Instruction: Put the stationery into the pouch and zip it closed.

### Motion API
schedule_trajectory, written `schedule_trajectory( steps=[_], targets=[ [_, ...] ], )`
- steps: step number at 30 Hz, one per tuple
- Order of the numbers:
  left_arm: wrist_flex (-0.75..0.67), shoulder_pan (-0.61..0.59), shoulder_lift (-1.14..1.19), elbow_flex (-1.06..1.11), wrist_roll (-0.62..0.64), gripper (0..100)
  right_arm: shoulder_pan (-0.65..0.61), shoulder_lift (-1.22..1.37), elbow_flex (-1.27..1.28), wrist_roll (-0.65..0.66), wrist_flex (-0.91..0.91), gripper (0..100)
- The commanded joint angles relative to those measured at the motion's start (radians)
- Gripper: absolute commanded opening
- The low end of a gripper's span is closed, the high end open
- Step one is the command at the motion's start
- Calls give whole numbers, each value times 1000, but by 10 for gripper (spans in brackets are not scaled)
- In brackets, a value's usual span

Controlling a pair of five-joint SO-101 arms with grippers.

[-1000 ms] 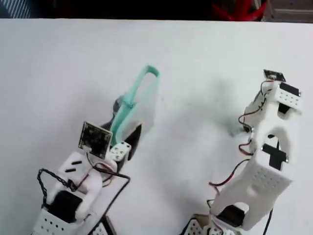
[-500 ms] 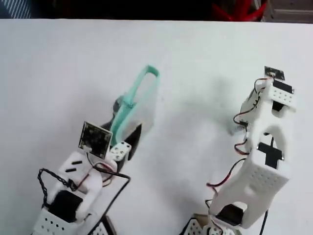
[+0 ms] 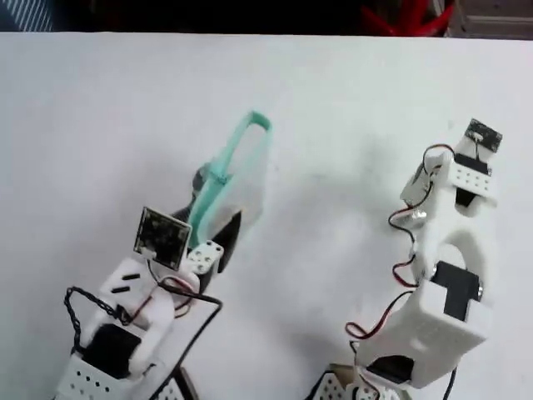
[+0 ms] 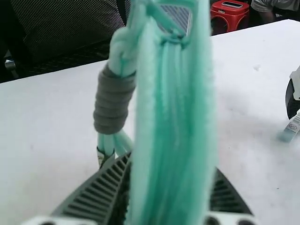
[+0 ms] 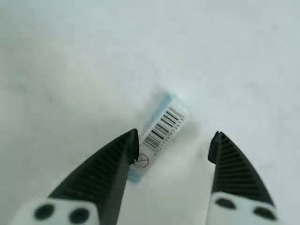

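The right gripper (image 5: 175,138) has swung a little inward in the last second and now hangs with jaws wide apart, holding nothing. It is just above the small barcoded stationery piece (image 5: 161,126), which lies slanted on the white table (image 3: 333,100) close to one finger, so a grasp seems near. The left gripper (image 4: 168,171) stays clamped on the mint pouch (image 3: 225,162), upright and well apart from the piece. A grey band (image 4: 112,103) wraps the pouch's cord, and the likely hindrance is the pouch mouth, which I cannot tell is open.

The clear plastic pouch with mint-green zipper band (image 3: 241,187) stands upright on its edge. The small white eraser in a barcode sleeve (image 5: 159,133) lies flat, well apart from it.
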Motion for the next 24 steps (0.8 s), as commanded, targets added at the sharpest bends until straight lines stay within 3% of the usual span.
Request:
schedule_trajectory(
  steps=[1,7,18,24],
  targets=[
    [-20,4,-8,-6,5,169,28,-53,15,-31,-73,221],
    [-18,4,-8,-6,5,169,21,8,-9,-31,-124,117],
    [-18,4,-8,-6,5,169,16,142,-133,-28,-31,74],
    [-18,4,-8,-6,5,169,15,105,-210,98,51,23]
  ],
)
